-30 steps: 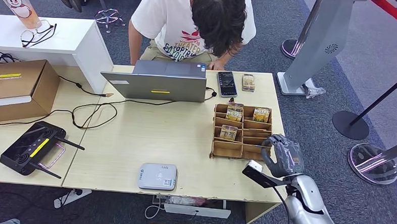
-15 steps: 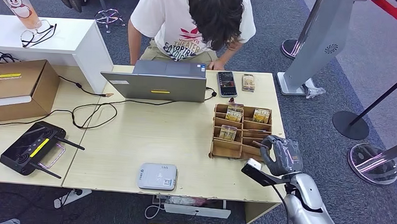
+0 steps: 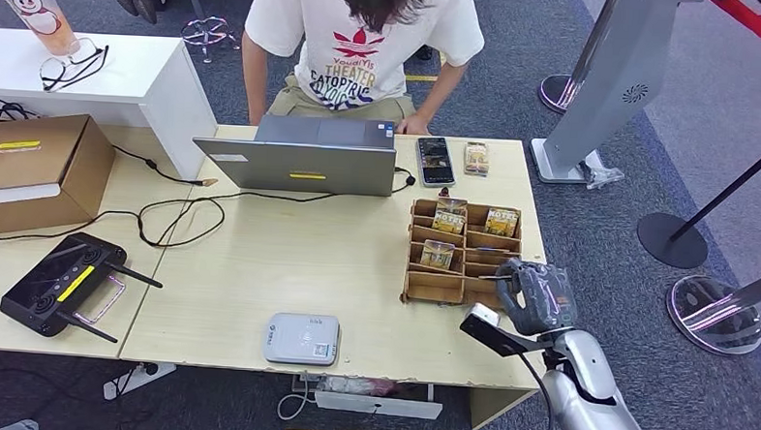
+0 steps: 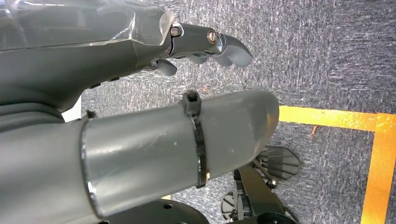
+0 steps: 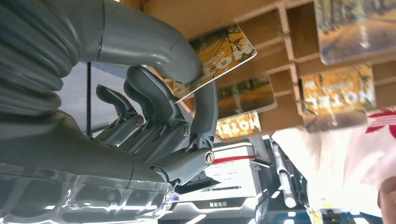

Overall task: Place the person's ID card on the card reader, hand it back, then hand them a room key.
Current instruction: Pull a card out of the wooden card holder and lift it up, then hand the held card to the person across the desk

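Pale wooden desk (image 3: 287,259) carries a card reader (image 3: 301,339) and a compartmented card rack (image 3: 462,253), seen from the head. Closer, a room key (image 5: 219,58) is seen pinched by the right hand (image 5: 182,112) beside the rack. Left hand (image 4: 140,93) fingers are held apart over carpet.

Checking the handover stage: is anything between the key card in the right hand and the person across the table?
The right hand pinches a room key card at the wooden card rack. The rack itself, then a phone and a small card stack lie low on the table toward the person. Above them nothing visible blocks the way.
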Action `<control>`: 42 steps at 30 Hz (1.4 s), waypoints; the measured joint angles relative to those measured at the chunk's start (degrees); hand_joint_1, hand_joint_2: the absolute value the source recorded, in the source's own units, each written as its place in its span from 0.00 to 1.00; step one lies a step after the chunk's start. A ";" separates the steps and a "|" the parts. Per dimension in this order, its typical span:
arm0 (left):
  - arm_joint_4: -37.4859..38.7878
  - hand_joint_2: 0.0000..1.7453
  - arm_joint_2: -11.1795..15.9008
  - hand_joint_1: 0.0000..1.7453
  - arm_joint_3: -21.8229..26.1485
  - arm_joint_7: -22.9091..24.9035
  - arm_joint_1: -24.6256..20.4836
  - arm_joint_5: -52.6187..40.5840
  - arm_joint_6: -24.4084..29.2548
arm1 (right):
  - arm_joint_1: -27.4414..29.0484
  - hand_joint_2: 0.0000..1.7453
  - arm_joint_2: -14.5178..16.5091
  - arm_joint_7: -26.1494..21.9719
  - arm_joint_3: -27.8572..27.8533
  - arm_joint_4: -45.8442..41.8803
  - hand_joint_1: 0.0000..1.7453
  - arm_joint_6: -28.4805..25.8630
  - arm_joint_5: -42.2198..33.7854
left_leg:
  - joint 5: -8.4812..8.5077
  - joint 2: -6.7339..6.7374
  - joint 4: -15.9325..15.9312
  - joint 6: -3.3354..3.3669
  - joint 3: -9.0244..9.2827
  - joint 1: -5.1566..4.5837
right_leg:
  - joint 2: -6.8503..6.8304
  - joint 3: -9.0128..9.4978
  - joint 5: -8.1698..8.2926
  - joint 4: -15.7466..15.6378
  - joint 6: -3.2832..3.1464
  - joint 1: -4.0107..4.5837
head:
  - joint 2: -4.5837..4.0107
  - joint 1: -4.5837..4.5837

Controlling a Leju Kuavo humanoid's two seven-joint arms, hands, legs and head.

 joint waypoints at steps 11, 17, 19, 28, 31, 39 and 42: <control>0.19 0.00 0.02 0.00 0.00 -0.68 0.07 -0.27 -0.22 | -0.93 1.00 -0.67 -0.94 0.60 -2.63 1.00 0.13 -0.59 | 0.00 0.00 0.00 0.00 0.00 0.00 | 0.00 0.00 0.00 0.00 0.00 0.00 | 0.00 0.01; 0.20 0.00 0.02 0.00 -0.02 -0.89 0.05 -1.08 -0.31 | -1.74 1.00 -2.08 -1.26 0.77 -6.54 1.00 0.12 -1.49 | 0.00 0.00 0.00 0.00 0.01 -0.01 | 0.00 0.00 0.00 0.00 0.00 -0.01 | 0.00 0.01; 0.20 0.00 0.02 0.00 -0.02 -0.68 0.02 -1.22 -0.35 | -1.89 1.00 -2.61 -1.23 0.75 -8.48 1.00 0.20 -1.50 | 0.00 0.00 0.00 0.00 0.01 -0.01 | 0.01 0.00 0.01 0.00 0.00 0.00 | 0.00 0.00; 0.20 0.00 0.02 0.00 -0.02 -0.44 -0.05 -1.35 -0.37 | -5.86 1.00 -5.85 -1.83 0.74 -14.69 1.00 7.28 -4.31 | 0.01 0.00 0.00 0.00 0.01 -0.01 | 0.00 0.00 0.01 0.00 0.00 -0.01 | 0.00 0.00; 0.20 0.00 0.02 0.00 -0.02 -0.44 -0.04 -1.29 -0.34 | -7.56 1.00 -7.17 -2.56 0.76 -15.84 1.00 8.48 -5.74 | 0.01 0.00 0.00 0.00 0.01 -0.01 | 0.00 0.00 0.01 0.00 0.00 -0.01 | 0.00 0.01; 0.20 0.00 -0.08 0.00 -0.02 -0.43 -0.11 -1.19 0.21 | -10.76 1.00 -8.13 -4.39 1.16 -16.83 1.00 8.69 -8.72 | 0.01 -0.01 0.00 0.00 0.01 -0.01 | 0.00 0.00 0.01 0.01 0.00 0.00 | 0.00 0.00; 0.20 0.00 -0.21 0.00 -0.02 -0.38 -0.19 -1.31 0.50 | -11.48 1.00 -7.86 -4.85 1.59 -16.85 1.00 8.41 -9.37 | 0.01 -0.01 0.00 0.00 0.00 0.00 | 0.00 0.00 0.01 0.01 -0.01 0.00 | 0.00 0.01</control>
